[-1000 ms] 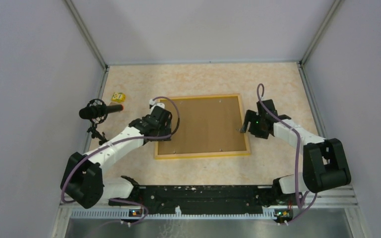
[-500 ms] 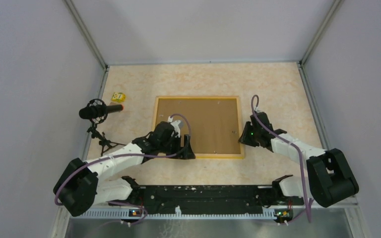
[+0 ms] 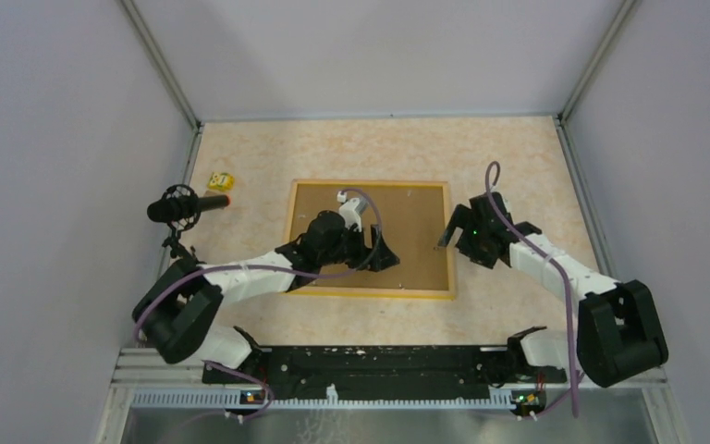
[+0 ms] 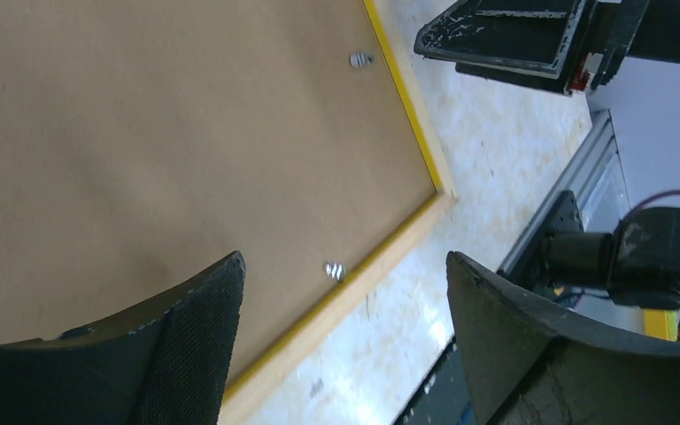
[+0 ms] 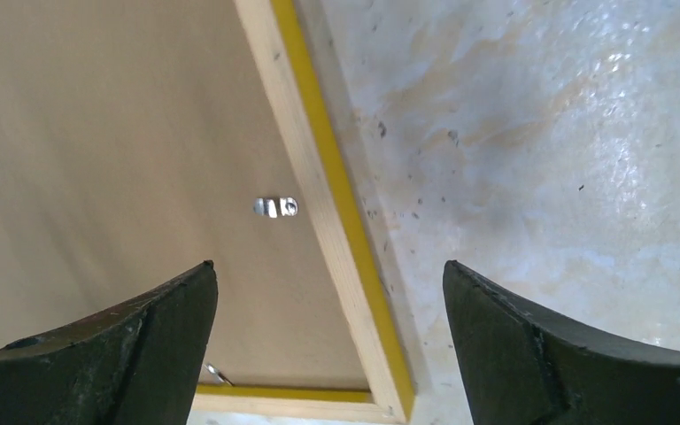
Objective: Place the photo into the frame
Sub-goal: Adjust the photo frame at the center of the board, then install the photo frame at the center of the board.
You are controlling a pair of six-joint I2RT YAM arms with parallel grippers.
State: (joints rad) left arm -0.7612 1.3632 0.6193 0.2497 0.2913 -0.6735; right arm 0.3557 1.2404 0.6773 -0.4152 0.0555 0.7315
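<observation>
Marbled table [image 3: 518, 157], frame [image 3: 397, 182] face-down mid-table, backing board [image 3: 411, 222] seated inside | photo unseen, possibly under board | left fingers [image 4: 195, 336] wide, empty, above board; right fingers [image 5: 159, 328] wide, empty, above frame's right edge | step: likely securing; next needs fine pinch on metal tab [image 5: 274, 207]

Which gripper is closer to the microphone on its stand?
Left. The left gripper hovers over the brown backing in the frame, right of the microphone; the right gripper sits farther off, at the frame's right edge.

White arm links [image 3: 240, 276], blk joints [image 3: 621, 333], purple cables [image 3: 569, 314].
</observation>
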